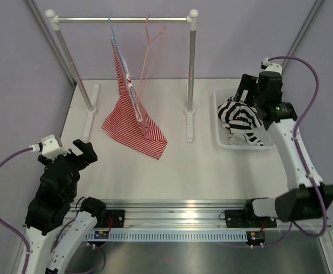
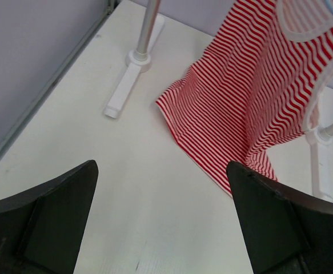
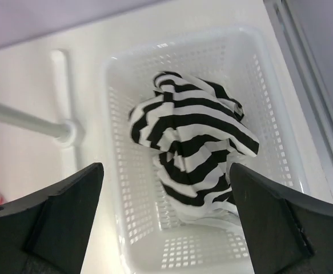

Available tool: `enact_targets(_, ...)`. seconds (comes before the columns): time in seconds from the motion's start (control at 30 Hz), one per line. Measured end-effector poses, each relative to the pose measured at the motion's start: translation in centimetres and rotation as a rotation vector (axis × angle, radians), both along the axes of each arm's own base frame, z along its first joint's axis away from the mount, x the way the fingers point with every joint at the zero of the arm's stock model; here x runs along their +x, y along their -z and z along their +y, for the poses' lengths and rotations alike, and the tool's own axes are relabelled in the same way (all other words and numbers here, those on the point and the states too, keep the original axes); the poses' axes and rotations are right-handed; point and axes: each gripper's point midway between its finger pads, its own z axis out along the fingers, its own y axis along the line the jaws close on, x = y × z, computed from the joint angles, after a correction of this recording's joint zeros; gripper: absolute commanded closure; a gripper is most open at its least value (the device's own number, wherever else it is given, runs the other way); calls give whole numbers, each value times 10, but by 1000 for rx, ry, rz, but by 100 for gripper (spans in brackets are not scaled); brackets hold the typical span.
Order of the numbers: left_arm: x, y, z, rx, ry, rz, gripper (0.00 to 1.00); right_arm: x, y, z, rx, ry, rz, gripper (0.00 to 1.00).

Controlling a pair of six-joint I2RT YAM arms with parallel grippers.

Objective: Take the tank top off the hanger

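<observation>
Left gripper [image 1: 81, 153] spread wide, high over the counter [image 1: 189, 165], red striped top [image 1: 135, 128] ahead to its right; middle, pink hanger [image 1: 149, 51] bare on the rail [image 1: 120, 20]; far right, right gripper [image 3: 166, 165] apart, straight above the tank top [image 3: 189, 142] bunched in the white basket [image 3: 126, 217], so removal looks done

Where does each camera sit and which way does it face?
Top external: above and behind the bases, looking down on the table, rack, hanger and basket; both arms show.
Left wrist: over the table, facing the red-striped top; left gripper open at the bottom.
Right wrist: over the basket, looking down on the tank top; right gripper open.
Shared: top and right wrist both show the tank top in the basket.
</observation>
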Motion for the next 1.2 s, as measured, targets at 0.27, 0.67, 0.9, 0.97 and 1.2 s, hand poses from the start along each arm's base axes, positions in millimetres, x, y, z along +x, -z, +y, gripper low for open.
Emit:
enact_targets(0.27, 20, 15, 17, 59, -79, 76, 1, -118, -81, 24, 32, -113, -240, 1)
enact_targets(0.67, 42, 40, -17, 90, 131, 187, 1, -221, -76, 34, 62, -262, -303, 0)
enact_targets(0.9, 38, 41, -25, 77, 178, 165, 1, -234, -48, 25, 36, -241, -267, 0)
enact_targets(0.97, 38, 41, -26, 76, 181, 166, 1, -236, -51, 23, 34, -238, -280, 0)
enact_targets(1.2, 34, 35, -26, 72, 187, 135, 1, -235, -51, 22, 25, -232, -283, 1)
